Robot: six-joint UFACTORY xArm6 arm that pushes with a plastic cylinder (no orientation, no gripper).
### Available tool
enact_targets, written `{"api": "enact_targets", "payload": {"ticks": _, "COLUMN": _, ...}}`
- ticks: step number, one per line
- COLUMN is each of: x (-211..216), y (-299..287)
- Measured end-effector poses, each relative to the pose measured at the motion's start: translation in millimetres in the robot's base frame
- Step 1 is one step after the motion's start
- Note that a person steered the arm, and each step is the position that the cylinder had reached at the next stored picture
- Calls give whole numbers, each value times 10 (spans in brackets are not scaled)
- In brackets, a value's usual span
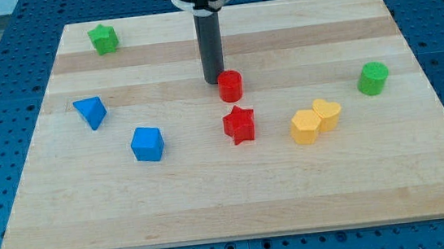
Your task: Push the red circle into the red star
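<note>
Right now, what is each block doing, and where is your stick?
my tip: on the board, just left of the red circle, about touching it
red circle: upright, small gap above the red star
red star: flat, alone
yellow blocks: two, touching
blue blocks: two, apart
green blocks: two, far apart

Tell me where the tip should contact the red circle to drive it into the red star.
No grip here, only a push. Contact the red circle on its far side, toward the view's top, slightly left of centre, and push toward the view's bottom. The red star sits just below it, a touch to the right, with a small gap. My tip is already at the circle's upper left, about touching.
</note>
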State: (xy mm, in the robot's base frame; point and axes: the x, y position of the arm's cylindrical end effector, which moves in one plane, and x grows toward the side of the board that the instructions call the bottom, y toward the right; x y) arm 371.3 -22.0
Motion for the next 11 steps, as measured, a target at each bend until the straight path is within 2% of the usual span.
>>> {"api": "enact_targets", "payload": {"ticks": 2, "x": 262, "y": 0}}
{"api": "enact_targets", "payload": {"ticks": 3, "x": -188, "y": 4}}
{"api": "enact_targets", "payload": {"ticks": 4, "x": -438, "y": 314}}
{"api": "enact_targets", "payload": {"ticks": 7, "x": 132, "y": 342}}
{"api": "enact_targets", "payload": {"ticks": 11, "x": 332, "y": 342}}
